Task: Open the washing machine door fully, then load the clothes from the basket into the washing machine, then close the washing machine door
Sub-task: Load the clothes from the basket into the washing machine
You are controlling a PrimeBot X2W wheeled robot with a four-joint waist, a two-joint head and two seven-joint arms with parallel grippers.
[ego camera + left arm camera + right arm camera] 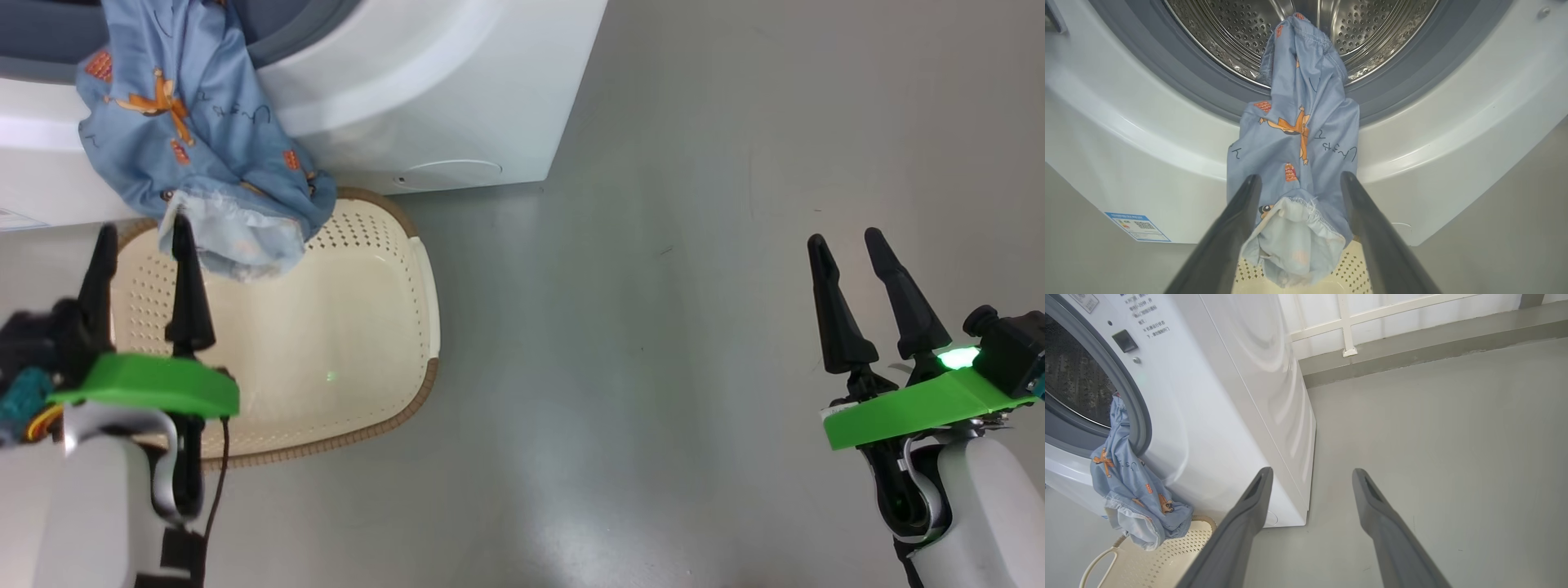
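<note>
the grey floor [694, 286] spreads out to the robot's right. the washing machine [424, 90] stands on it at the upper left of the head view, a big white box. its round mouth is uncovered, so the left wrist view looks straight into the steel drum [1229, 32] inside the grey gasket [1180, 77].

the basket [367, 269] sits on the floor just in front of the machine, its far end close to the machine's base and its brown rim toward the robot.

the clothes [1298, 139], a light blue garment with orange prints, hang out of the drum's mouth. the top end lies over the gasket lip, the body drapes down the white front, and the pale hem dangles over the far end of the basket.

the left gripper [1299, 175] hovers above the basket with its jaws released and spread wide. the garment's hem hangs between them, not clamped; i cannot tell whether either finger touches the cloth. the right gripper [845, 237] is well apart to the right over bare floor, its jaws also released and holding nothing.

a blue energy sticker [1137, 226] sits low on the machine's front, and a round flap [453, 171] sits near its bottom corner.
</note>
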